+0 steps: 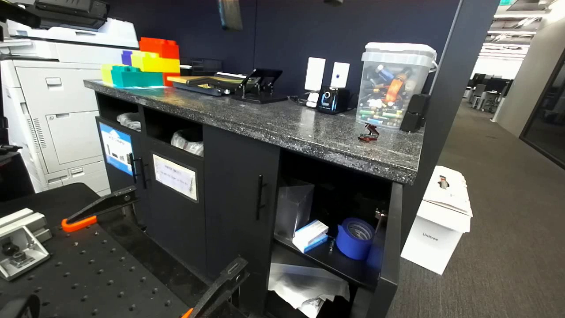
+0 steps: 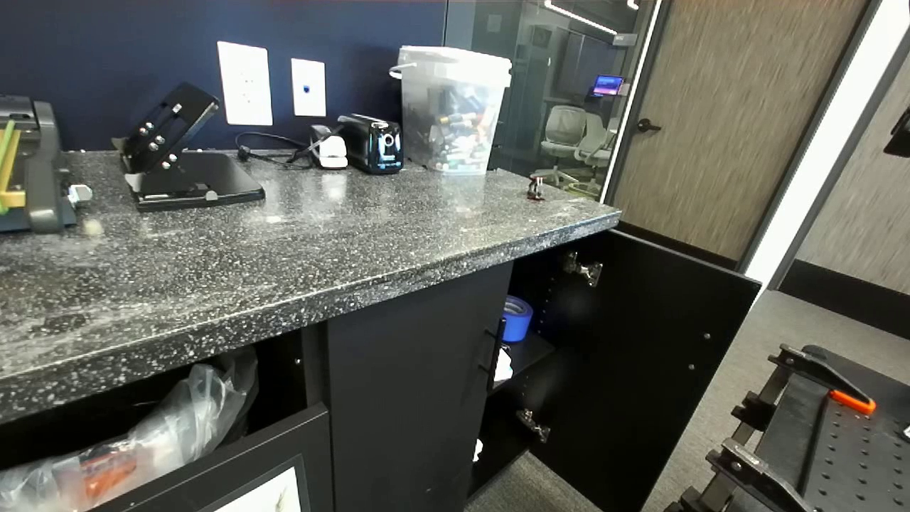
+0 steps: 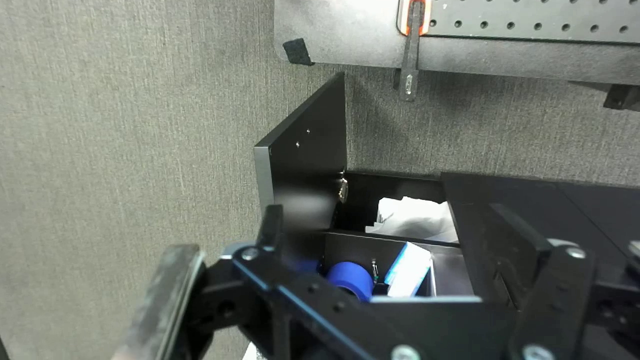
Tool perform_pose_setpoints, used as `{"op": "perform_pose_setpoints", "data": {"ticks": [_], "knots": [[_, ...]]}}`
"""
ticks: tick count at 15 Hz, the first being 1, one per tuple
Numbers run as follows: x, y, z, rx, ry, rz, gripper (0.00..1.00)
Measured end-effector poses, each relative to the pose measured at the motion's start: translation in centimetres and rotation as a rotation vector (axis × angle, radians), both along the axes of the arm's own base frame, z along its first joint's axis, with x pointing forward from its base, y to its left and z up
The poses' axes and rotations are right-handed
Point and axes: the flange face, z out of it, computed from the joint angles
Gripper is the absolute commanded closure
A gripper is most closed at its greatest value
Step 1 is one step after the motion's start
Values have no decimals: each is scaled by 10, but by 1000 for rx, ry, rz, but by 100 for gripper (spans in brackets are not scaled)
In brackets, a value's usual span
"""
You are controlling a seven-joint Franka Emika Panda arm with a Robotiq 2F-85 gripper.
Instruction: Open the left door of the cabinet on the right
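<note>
"What do your screens give you?"

"Both exterior views show me the tall, plain, matte black left door [image 1: 238, 207]. It sits closed under the speckled grey stone counter [image 1: 282, 121], its slim black bar handle [image 1: 259, 198] upright near the edge beside the opening of the black cabinet [image 1: 340, 190]."

"And around it?"

"On one side I have a black panel [image 1: 176, 229] bearing a white paper label [image 1: 174, 176]. On the other, the flat black right door [image 2: 640, 355] hangs swung outward, and in an exterior view I can pick out its silvery metal hinges [image 2: 583, 269]."

"Then you can see inside."

"Yes. On a black shelf [image 1: 324, 257] lie a round roll of blue tape [image 1: 351, 247] and, near it, a white and blue oblong box [image 1: 311, 234] turned at an angle. Crumpled white material [image 1: 309, 280] lies below."

"How's the grip?"

"My wrist view has the black and grey pincer [image 3: 407, 245] wide, its two sides well apart. One side overlaps the left door in that view; whether they touch, I can't tell."

"What's on top?"

"On the counter I've got a translucent plastic bucket [image 1: 397, 59] holding small multicoloured pieces [image 1: 384, 104]. Near it sits a little dark red thing [image 1: 368, 132] too small for me to name. At the far end, large toy blocks [image 1: 159, 62] in red, yellow and teal are stacked together."

"And off to the side?"

"A white box [image 1: 430, 240] printed 'Unitree' stands on grey carpet [image 1: 507, 221] beyond the right door."
</note>
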Motion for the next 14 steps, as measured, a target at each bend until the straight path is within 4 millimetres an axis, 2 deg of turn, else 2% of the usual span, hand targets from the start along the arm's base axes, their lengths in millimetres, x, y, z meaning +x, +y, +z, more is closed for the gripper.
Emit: {"op": "perform_pose_setpoints", "data": {"ticks": [3, 8, 14], "knots": [[19, 30, -26, 11, -18, 5, 0], [60, 105, -105, 56, -38, -58, 0], [133, 159, -186, 142, -103, -179, 0]]}}
